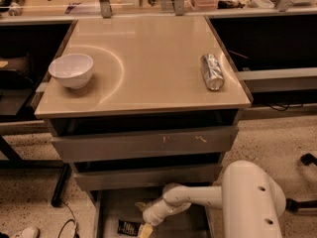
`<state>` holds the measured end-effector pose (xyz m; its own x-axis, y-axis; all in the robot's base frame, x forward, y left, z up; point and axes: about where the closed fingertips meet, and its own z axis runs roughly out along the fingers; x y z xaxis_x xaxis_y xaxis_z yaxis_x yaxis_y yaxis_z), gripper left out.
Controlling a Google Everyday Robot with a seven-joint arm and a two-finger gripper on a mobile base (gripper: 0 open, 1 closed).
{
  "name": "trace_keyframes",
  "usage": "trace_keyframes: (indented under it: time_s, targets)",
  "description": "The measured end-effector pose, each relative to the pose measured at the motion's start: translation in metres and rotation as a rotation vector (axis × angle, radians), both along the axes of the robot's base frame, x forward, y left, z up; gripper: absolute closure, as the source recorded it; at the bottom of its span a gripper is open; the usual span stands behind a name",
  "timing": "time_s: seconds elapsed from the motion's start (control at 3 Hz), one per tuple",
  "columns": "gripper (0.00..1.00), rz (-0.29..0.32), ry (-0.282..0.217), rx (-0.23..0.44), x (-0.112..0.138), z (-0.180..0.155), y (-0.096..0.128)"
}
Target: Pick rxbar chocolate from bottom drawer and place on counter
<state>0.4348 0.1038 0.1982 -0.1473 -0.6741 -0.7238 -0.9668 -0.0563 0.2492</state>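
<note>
The rxbar chocolate (129, 227), a small flat black bar, lies on the floor of the open bottom drawer (111, 209) near its front left. My gripper (146, 229) hangs at the end of the white arm (193, 197), reaching down into the drawer just right of the bar, its tip at the bottom edge of the view. The beige counter (143, 63) is above the three drawers.
A white bowl (72, 69) stands on the counter's left side. A silver can (212, 71) lies on its side at the right. The two upper grey drawers (143, 143) are pushed in. A dark table leg (59, 185) and cables are at the left on the floor.
</note>
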Motion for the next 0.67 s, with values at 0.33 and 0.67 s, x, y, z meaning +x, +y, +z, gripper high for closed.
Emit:
trace_keyframes:
  time_s: [0.33, 0.67]
  targets:
    - [0.00, 0.014, -0.017, -0.022, 0.0046, -0.0073, 0.0047]
    - [0.00, 0.014, -0.032, -0.043, 0.0073, -0.0140, 0.0082]
